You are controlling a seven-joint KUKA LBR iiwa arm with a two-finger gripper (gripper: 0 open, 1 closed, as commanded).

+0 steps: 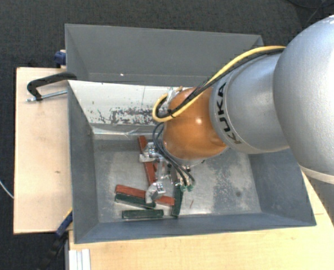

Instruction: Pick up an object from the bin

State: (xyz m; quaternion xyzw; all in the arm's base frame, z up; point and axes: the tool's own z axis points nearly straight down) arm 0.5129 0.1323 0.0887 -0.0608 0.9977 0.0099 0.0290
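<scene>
A short red bar [165,200] lies on the floor of the grey metal bin [79,167], close to the front wall and a little left of the middle. The gripper [154,194] is lowered just beside the bar's left end; contact between the two cannot be made out. Whether the gripper is apart or together cannot be told.

Nearest the front wall, a dark green bar [142,213] is laid flat, roughly parallel to that wall. Just behind it, a second dark green bar [134,199] and a longer red bar [130,191] are laid side by side. Both slant slightly down to the right, and their right ends are near the gripper. To the right of the gripper, a third dark green bar [177,201] is set nearly crosswise to the others, its far end under the cables at the wrist.

Farther back, another red bar [148,167] is stretched from the gripper toward the rear of the floor, partly hidden by the gripper's metal body. Beyond it, the orange wrist cover [192,128] is seen with a yellow cable [240,61] looped over it. The cover is joined to the silver arm [257,106], which enters from the right.
</scene>
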